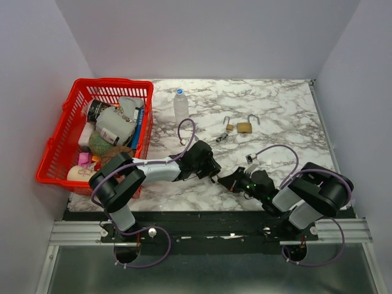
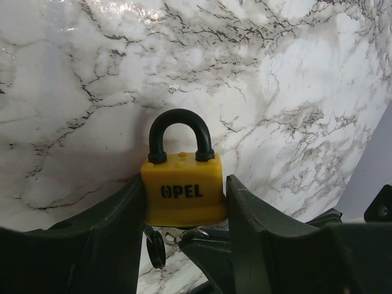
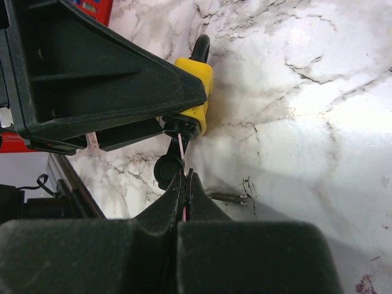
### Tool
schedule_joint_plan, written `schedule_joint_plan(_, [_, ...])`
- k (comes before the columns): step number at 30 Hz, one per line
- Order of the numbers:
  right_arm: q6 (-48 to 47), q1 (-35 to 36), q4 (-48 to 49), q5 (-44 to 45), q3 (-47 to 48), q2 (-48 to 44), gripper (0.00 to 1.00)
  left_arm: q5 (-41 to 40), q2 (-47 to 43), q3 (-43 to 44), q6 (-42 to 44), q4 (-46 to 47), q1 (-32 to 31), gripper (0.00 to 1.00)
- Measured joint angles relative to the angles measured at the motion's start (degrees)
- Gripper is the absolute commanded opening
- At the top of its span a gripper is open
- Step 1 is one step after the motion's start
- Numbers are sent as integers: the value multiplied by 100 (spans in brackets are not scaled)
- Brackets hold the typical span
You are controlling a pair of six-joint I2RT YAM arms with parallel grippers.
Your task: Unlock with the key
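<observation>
A yellow padlock (image 2: 184, 187) marked OPEL, with a black shackle (image 2: 179, 131) that sits closed, is clamped between my left gripper's (image 2: 184, 205) fingers. In the right wrist view the padlock (image 3: 197, 76) pokes out under the left finger (image 3: 104, 67). A key (image 3: 182, 150) sticks out of the padlock's underside. My right gripper (image 3: 187, 179) is shut on that key. A second, black-headed key (image 3: 164, 168) hangs beside it, and it also shows in the left wrist view (image 2: 156, 248). In the top view the left gripper (image 1: 211, 170) and right gripper (image 1: 228, 180) meet at the table's near middle.
A red basket (image 1: 61, 147) full of items stands at the left. A clear bottle (image 1: 180, 104) stands behind the arms. A brass padlock (image 1: 245, 127) with its shackle open, a smaller padlock (image 1: 228, 125) and loose keys (image 1: 222, 138) lie further back.
</observation>
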Motion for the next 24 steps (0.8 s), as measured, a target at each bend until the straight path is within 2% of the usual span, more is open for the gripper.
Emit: schedule_joint_plan(24, [59,-133,-151,-101,282,240,1,-254,0,0,20,33,2,0])
